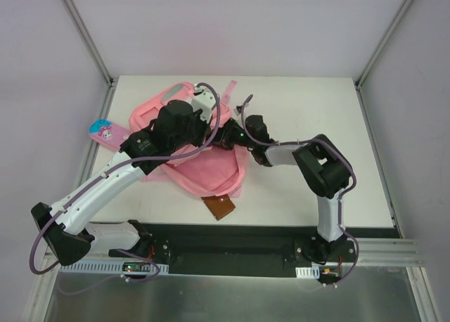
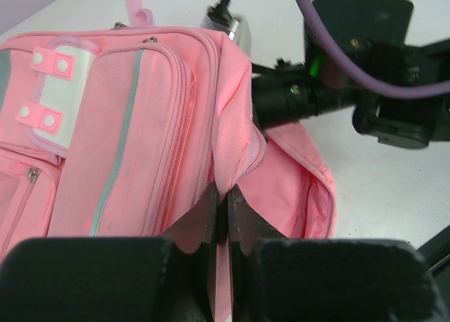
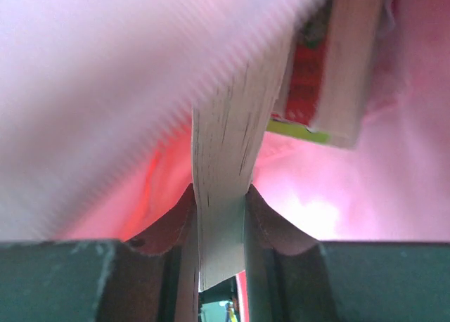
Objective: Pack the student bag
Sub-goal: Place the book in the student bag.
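Worktop (image 1: 316,125): white, with pale panels at the left, back and right.
Bag (image 1: 211,173): pink, lying at the middle of the worktop, pockets visible in the left wrist view.
Left hand (image 2: 226,204): pressed together on the pink rim of the bag's mouth.
Right hand (image 3: 220,209): inside the bag, pinching a thin pale slab (image 3: 225,146), pink lining around it.
Pencil case (image 1: 105,132): just beside the bag's left side.
Brown card (image 1: 219,207): poking out from under the bag's near edge.
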